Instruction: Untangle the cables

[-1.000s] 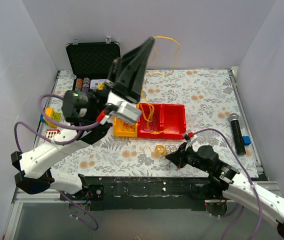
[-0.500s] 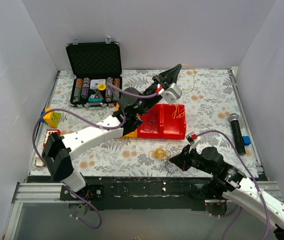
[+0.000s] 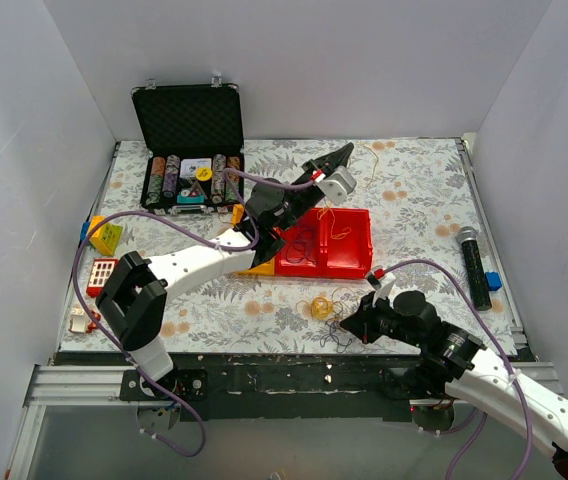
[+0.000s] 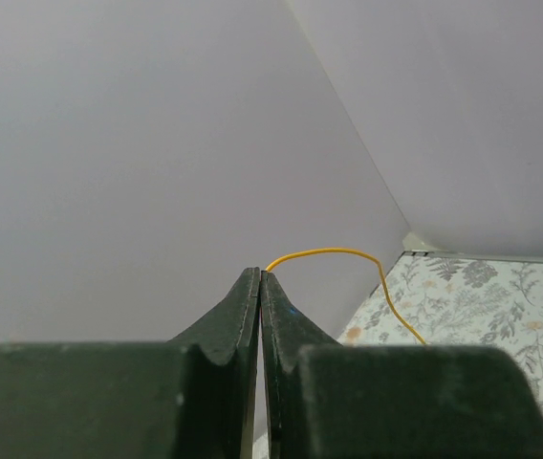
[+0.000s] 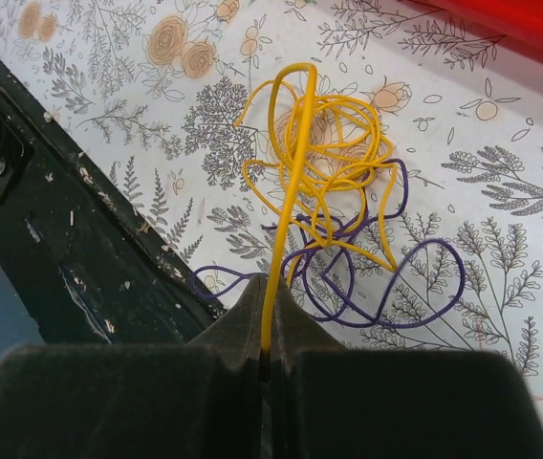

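Note:
A small tangle of yellow and purple cables [image 3: 319,305] lies on the floral table near its front edge, and shows close up in the right wrist view [image 5: 334,182]. My right gripper [image 3: 348,325] sits just right of it, shut on a yellow strand [image 5: 286,191] that rises from the tangle into my jaws [image 5: 271,285]. My left gripper [image 3: 344,152] is stretched over the back of the table, shut on one thin yellow cable [image 4: 348,252] at its tip [image 4: 260,273]. That cable hangs down toward the red bin [image 3: 362,262]. More thin yellow and purple cables [image 3: 302,240] lie in the bin.
An open black case of poker chips [image 3: 189,125] stands at the back left. A black microphone [image 3: 474,265] lies at the right edge. Small toys [image 3: 104,238] sit at the left edge. A yellow bin [image 3: 252,267] is mostly hidden under my left arm.
My left arm has come down from high above the table and reached to the back centre, carrying the yellow cable with it. My right gripper has stayed by the tangle.

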Tool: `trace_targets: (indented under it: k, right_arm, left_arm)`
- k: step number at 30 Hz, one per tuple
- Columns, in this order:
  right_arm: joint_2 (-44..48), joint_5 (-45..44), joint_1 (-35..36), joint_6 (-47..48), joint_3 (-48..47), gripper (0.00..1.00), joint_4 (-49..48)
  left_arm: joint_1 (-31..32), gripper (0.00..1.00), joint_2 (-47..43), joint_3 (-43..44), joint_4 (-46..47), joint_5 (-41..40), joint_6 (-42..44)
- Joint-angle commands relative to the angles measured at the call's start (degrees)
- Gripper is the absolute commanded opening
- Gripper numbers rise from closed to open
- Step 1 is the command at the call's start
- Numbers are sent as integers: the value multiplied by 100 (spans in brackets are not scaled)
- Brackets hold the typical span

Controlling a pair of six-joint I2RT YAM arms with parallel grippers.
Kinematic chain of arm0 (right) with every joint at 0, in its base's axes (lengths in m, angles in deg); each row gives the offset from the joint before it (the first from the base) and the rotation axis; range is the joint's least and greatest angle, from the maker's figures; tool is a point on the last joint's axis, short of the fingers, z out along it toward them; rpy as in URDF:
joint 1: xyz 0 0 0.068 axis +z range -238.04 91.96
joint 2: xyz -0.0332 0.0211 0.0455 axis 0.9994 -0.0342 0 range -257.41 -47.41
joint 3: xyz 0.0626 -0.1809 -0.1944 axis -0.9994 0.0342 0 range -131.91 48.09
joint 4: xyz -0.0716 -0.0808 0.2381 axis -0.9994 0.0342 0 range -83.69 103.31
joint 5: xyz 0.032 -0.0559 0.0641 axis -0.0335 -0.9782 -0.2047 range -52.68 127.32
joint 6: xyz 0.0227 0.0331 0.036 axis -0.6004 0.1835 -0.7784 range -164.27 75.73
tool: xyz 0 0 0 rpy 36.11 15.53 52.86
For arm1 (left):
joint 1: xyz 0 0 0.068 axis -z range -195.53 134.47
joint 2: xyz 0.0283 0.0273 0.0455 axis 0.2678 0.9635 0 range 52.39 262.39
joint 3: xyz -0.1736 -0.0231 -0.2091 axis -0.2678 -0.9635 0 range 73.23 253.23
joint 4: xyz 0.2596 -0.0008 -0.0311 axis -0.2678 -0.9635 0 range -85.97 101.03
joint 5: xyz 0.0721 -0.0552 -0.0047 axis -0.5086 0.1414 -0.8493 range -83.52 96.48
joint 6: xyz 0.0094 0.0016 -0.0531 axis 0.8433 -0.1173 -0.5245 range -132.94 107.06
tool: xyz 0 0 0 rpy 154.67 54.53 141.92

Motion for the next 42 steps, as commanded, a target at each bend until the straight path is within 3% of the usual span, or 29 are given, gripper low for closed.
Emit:
trace_targets:
  k: [1,21,28,33,42]
  right_arm:
    - [-45,-115,15,56,-216,1,-146]
    - [-72,-300,23,-32,-242,1,-84]
    - [-54,-388,15,-84,-268,1,-40]
    - [-45,-388,15,-93,-268,1,-23]
    - [-63,-388,23,-93,-260,1,-40]
  left_arm:
    - [-31,0,-14,-219,83,259,-392]
    - [83,0,522,-623,-481,-83,-1254]
    - [118,0,935,-369,-919,-136,-1622]
    - [329,0,1005,-395,-1209,-785,-2123]
    - [391,0,1541,947,-3069,-1603,-2940]
